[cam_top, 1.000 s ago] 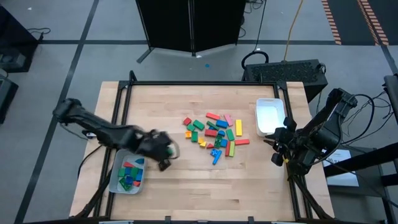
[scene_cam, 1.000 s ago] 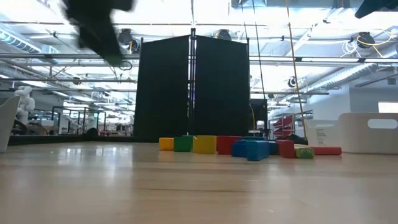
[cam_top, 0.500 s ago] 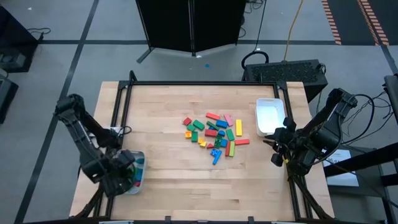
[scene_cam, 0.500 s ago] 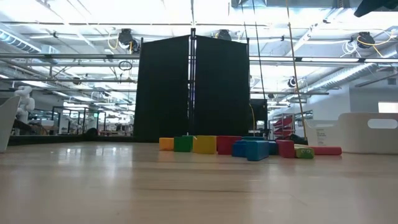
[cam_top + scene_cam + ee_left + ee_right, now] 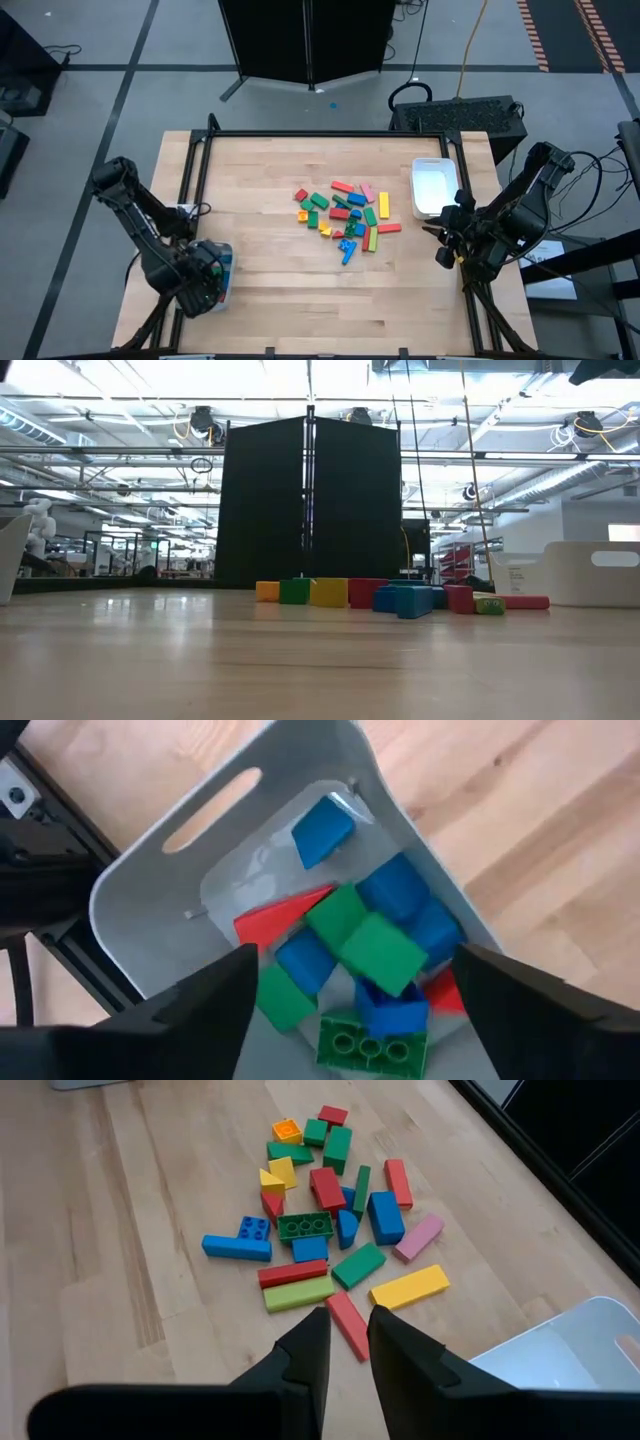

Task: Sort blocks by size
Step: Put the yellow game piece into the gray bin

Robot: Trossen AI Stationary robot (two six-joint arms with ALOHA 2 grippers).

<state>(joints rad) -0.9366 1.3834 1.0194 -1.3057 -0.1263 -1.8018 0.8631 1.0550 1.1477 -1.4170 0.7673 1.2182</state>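
Note:
Several blocks (image 5: 345, 215) in red, green, blue, yellow, orange and pink lie loose at the table's middle; they also show in the low view (image 5: 400, 597) and the right wrist view (image 5: 330, 1230). My left gripper (image 5: 205, 285) hovers open over the grey tray (image 5: 224, 262) at the near left. In the left wrist view its fingers (image 5: 355, 960) stand wide apart above the tray's blue, green and red blocks (image 5: 370, 945). My right gripper (image 5: 441, 240) waits at the right edge, its fingers (image 5: 349, 1330) nearly together with nothing between them.
A white tray (image 5: 433, 187) stands at the far right of the table, next to my right arm; it also shows in the low view (image 5: 590, 575). Bare wood lies between the grey tray (image 5: 150, 890) and the pile. A black frame rims the table.
My left gripper has swung from beside the pile toward the table's near left corner and now hangs over the grey tray. In the low view it has left the picture. The pile has not moved.

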